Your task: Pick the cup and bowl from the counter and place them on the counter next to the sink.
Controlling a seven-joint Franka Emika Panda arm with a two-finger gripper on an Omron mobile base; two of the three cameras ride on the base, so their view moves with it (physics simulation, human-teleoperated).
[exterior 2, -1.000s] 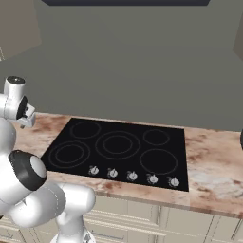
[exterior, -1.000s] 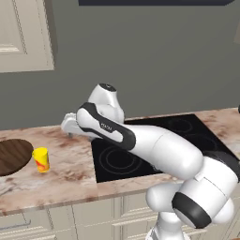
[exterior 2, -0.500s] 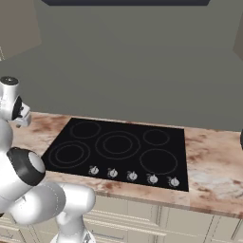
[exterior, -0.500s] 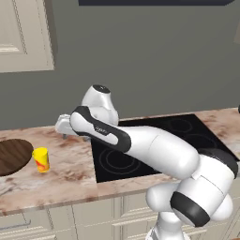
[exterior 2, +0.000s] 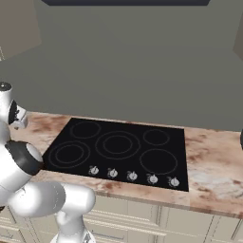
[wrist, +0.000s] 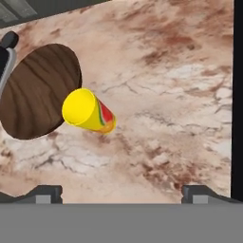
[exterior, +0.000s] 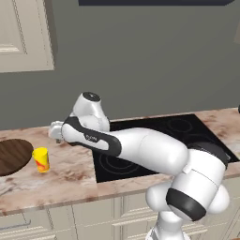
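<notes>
The small yellow cup (exterior: 41,160) with red blotches stands upright on the marble counter (exterior: 70,174), just right of the wide dark wood bowl (exterior: 11,156) at the left edge. My gripper (exterior: 55,131) hangs above the counter, up and to the right of the cup and not touching it. In the hand view the cup (wrist: 88,112) is left of centre, right against the bowl's (wrist: 40,90) rim. The gripper (wrist: 122,193) is open there, its fingertips (wrist: 45,193) wide apart with nothing between them. I cannot tell if the sink is in view.
The black glass cooktop (exterior: 154,140) lies right of the cup, its knobs (exterior 2: 132,176) along the front edge. Bare counter (exterior 2: 213,166) continues right of it. A grey strip and a dark rounded piece (wrist: 7,45) sit past the bowl; I cannot identify them.
The arm has swung further left, bringing the hand closer to the cup. The jaws have stayed open. Cup and bowl have not moved.
</notes>
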